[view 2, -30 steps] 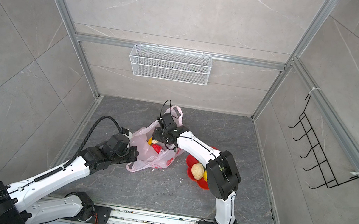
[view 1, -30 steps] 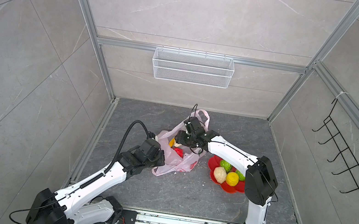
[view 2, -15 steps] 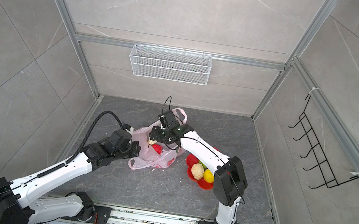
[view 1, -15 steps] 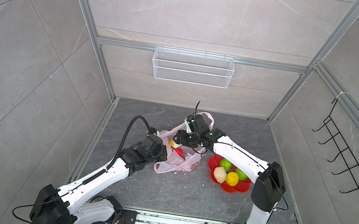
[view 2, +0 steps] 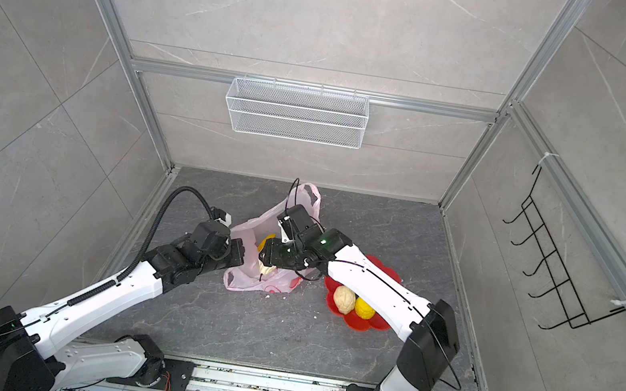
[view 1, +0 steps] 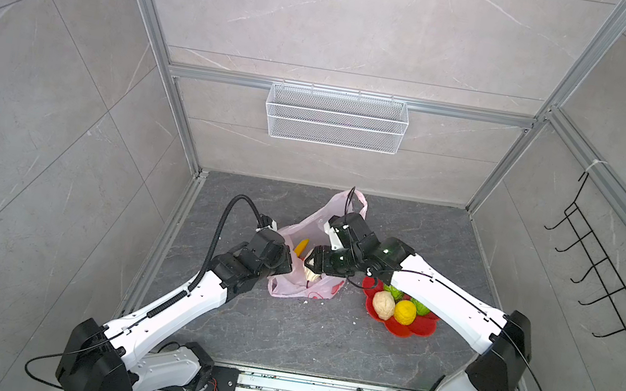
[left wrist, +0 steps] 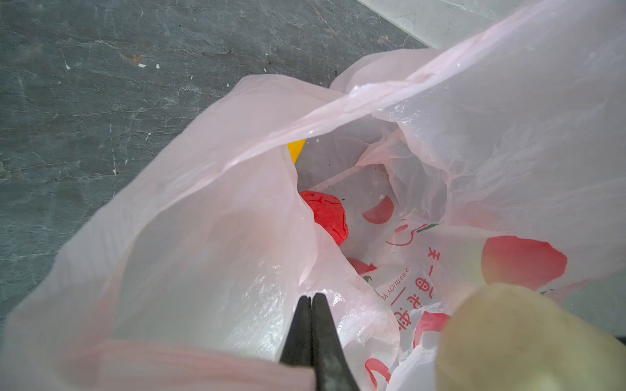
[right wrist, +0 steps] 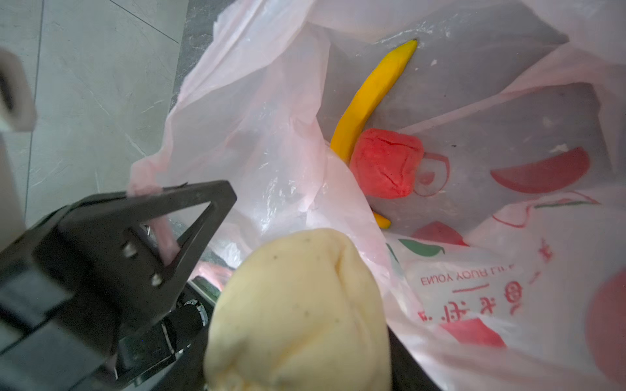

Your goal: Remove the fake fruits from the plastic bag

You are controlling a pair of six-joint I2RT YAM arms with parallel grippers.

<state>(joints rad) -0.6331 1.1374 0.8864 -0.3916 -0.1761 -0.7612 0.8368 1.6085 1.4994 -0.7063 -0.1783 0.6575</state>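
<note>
The plastic bag (view 1: 285, 285) is lying crumpled on the dark table (view 1: 281, 339), a little left of the middle. Its mouth is gaping upward and its far end is trailing toward the far wall.

The left gripper (left wrist: 310, 298) is reaching in from the near left. Its jaws are pressing together on the bag's left rim, pinching the thin film and holding the mouth up.

The right gripper (view 1: 310, 267) is reaching across from the right and hanging over the open mouth. Its jaws are clamping a cream ball (right wrist: 298, 304), which is sitting above the rim, clear of the fruits lower down. In the right wrist view the ball is filling the foreground and hiding most of the jaws.

Down inside the bag, a yellow banana (right wrist: 369, 98) is lying along the bottom. A red ball (right wrist: 386, 162) is resting against the banana's middle, touching it and covering part of it. Red prints are showing through the film close by.

Just right of the bag, a red flower-shaped dish (view 1: 419, 328) is sitting on the table, partly under the right arm. It is carrying a second cream ball (view 1: 383, 304), a yellow ball (view 1: 405, 312) and two green balls (view 1: 420, 307), all crowded together.

A white wire basket (view 1: 335, 118) is hanging on the far wall, and a black hook rack (view 1: 602, 273) is hanging on the right wall.
</note>
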